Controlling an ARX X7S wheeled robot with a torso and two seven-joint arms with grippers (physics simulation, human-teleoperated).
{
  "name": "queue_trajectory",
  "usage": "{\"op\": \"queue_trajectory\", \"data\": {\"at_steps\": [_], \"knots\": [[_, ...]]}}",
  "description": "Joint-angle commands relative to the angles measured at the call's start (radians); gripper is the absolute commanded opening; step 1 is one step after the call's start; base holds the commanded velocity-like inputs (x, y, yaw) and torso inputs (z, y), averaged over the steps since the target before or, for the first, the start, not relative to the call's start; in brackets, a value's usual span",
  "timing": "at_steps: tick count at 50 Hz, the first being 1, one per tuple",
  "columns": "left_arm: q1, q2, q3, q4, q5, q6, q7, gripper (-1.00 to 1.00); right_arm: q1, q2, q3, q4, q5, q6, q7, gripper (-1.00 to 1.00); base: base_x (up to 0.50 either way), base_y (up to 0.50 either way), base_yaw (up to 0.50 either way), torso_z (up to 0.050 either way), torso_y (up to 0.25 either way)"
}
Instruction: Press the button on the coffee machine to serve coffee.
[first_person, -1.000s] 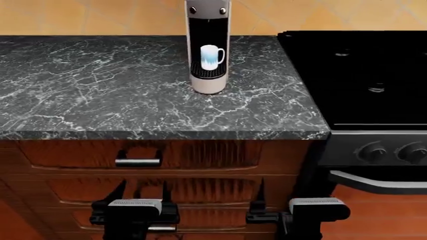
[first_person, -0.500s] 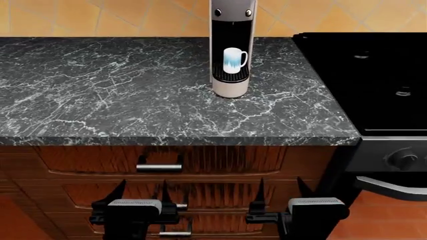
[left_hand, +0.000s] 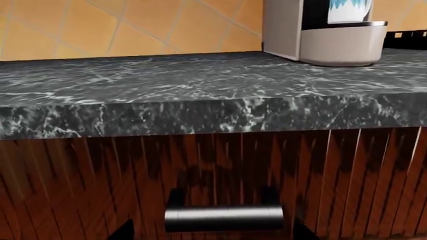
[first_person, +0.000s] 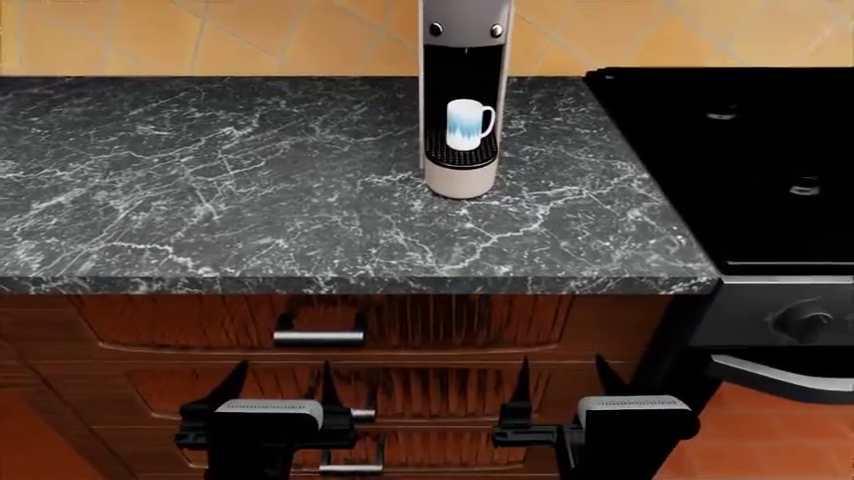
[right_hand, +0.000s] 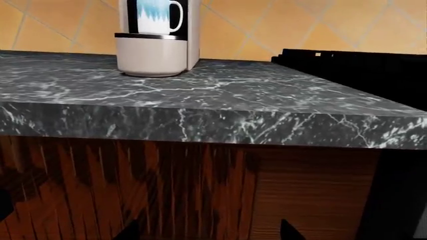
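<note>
The coffee machine (first_person: 463, 170) stands upright at the back of the dark marble counter (first_person: 240, 200), its top cut off by the frame. Two small round buttons (first_person: 435, 30) sit on its grey front. A white-and-blue mug (first_person: 467, 122) stands in its dark bay on the black drip grille. My left gripper (first_person: 283, 390) and right gripper (first_person: 563, 385) are both open and empty, low in front of the wooden drawers, well below and short of the machine. The machine's base shows in the left wrist view (left_hand: 333, 42) and the right wrist view (right_hand: 157, 50), where the mug (right_hand: 157, 15) also shows.
A black stove (first_person: 747, 150) adjoins the counter on the right, with knobs (first_person: 807, 320) on its front; it also shows in the right wrist view (right_hand: 360, 70). A metal drawer handle (first_person: 318, 338) lies just ahead of my left gripper (left_hand: 210, 235).
Over the last second the head view has shifted left, so the machine and stove sit further right in it. Both grippers keep their place in view and stay open.
</note>
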Motion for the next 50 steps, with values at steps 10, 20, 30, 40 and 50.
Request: {"op": "queue_trajectory", "data": {"at_steps": [10, 20, 30, 40, 50], "knots": [[-0.006, -0.012, 0.019, -0.004, -0.004, 0.007, -0.016, 1.00, 0.001, 0.012, -0.015, 0.002, 0.012, -0.004, 0.017, 1.00, 0.00, 0.00, 0.00, 0.050, 0.000], [-0.008, -0.017, 0.027, 0.002, -0.009, 0.003, -0.023, 1.00, 0.003, 0.019, -0.023, -0.001, 0.018, 0.001, 0.023, 1.00, 0.00, 0.00, 0.00, 0.050, 0.000], [-0.008, -0.024, 0.032, -0.001, -0.017, 0.010, -0.025, 1.00, 0.004, 0.023, -0.029, -0.002, 0.022, 0.003, 0.030, 1.00, 0.00, 0.00, 0.00, 0.050, 0.000], [-0.007, -0.027, 0.030, 0.003, -0.043, 0.019, -0.020, 1.00, 0.007, 0.027, -0.036, 0.001, 0.029, 0.001, 0.034, 1.00, 0.00, 0.00, 0.00, 0.036, 0.000], [-0.018, -0.028, 0.058, -0.001, -0.012, 0.010, -0.036, 1.00, 0.008, 0.032, -0.041, 0.002, 0.034, 0.002, 0.041, 1.00, 0.00, 0.00, 0.00, 0.000, 0.000]]}}
